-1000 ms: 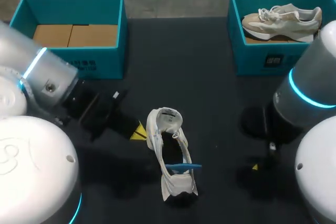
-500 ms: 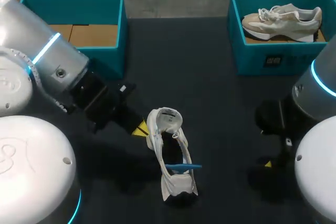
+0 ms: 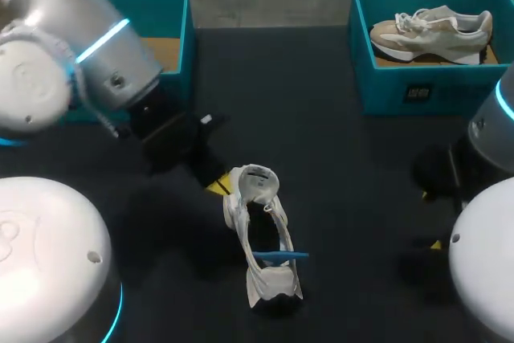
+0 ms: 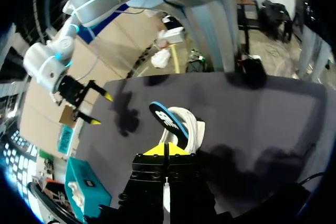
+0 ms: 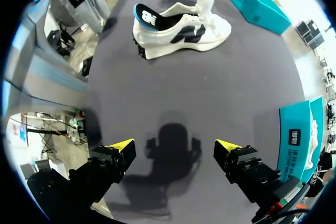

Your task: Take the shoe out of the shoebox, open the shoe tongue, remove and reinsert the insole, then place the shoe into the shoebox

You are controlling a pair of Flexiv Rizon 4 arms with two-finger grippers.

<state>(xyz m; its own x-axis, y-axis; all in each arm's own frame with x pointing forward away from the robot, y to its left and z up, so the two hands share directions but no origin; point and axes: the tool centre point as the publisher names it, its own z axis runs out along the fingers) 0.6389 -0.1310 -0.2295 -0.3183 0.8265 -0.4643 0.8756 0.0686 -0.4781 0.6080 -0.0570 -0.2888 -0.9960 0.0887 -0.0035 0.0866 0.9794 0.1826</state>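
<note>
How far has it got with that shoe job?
Done: the white shoe is out on the table, its tongue raised. In hand: the blue insole sticks partly out at the heel; the left pincer, closed, is by the toe, the right pincer open, off to the side. Left: seat the insole, then put the shoe into the shoebox.

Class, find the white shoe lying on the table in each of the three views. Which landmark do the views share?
Head view: white shoe, mid-table, right beside the left hand.
Left wrist view: shoe just ahead of that hand.
Right wrist view: shoe far ahead of the open right hand.
Shared landmark: the blue insole sticking out of its heel.
</note>
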